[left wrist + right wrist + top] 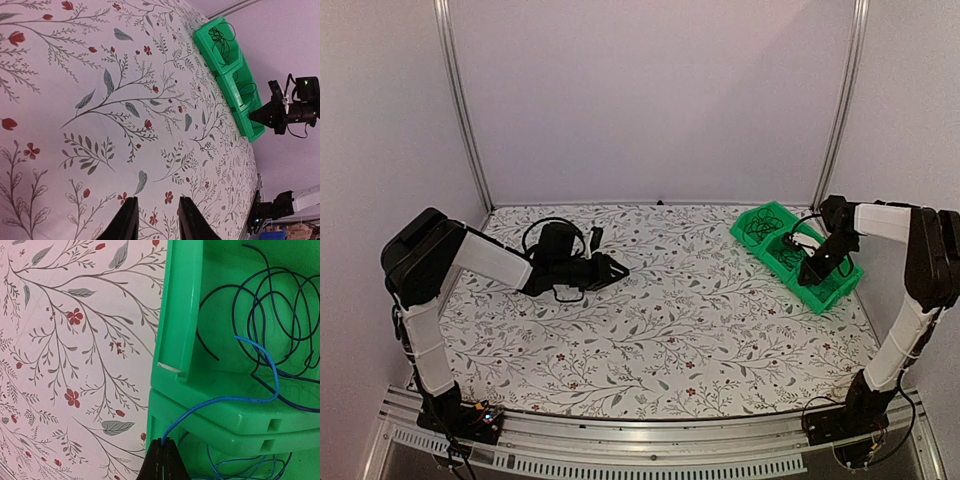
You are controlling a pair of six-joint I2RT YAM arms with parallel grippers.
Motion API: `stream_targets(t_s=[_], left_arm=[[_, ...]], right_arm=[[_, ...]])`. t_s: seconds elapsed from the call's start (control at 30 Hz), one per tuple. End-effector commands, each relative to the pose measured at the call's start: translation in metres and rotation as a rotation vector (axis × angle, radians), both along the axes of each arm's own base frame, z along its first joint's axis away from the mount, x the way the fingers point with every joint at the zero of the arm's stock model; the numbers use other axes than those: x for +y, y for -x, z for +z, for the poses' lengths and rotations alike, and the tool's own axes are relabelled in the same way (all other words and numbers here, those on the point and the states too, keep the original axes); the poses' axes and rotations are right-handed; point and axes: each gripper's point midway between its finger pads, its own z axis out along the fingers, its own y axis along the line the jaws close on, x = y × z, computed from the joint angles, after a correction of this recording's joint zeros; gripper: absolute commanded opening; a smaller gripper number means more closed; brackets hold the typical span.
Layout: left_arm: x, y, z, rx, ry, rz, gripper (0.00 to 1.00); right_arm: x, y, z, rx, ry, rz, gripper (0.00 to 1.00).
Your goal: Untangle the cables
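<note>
Gripping the blue cable (220,399) at the green bin (182,315), the right end effector (162,441) is clamped shut. Recommend slow lift, watching the dark cables (260,315) for snagging. Left end effector (158,200) part-open, empty.

Thin dark cables (218,36) lie tangled in green bins (182,300) at the tabletop's far right corner. A light blue cable (250,400) crosses one bin wall.
</note>
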Motion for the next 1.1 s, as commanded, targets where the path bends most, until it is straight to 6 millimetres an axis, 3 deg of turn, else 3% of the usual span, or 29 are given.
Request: stream_targets(t_s=[0.0, 0.23, 0.6, 0.83, 1.07], left_arm=[[0.003, -0.003, -0.005, 0.004, 0.002, 0.002, 0.26], [0.002, -0.003, -0.004, 0.002, 0.005, -0.001, 0.26], [-0.002, -0.005, -0.008, 0.011, 0.02, -0.008, 0.26], [-0.004, -0.005, -0.009, 0.015, 0.025, -0.013, 0.26], [-0.003, -0.003, -0.011, 0.024, 0.025, -0.012, 0.26]], right_arm=[[0.003, -0.006, 0.011, -0.033, -0.003, 0.022, 0.0], [-0.002, -0.006, 0.043, -0.085, 0.033, 0.02, 0.0], [-0.029, 0.011, 0.061, -0.123, 0.126, 0.0, 0.0], [-0.047, 0.026, 0.051, -0.082, 0.138, -0.032, 0.0], [-0.047, 0.03, 0.029, -0.026, 0.127, -0.03, 0.01]])
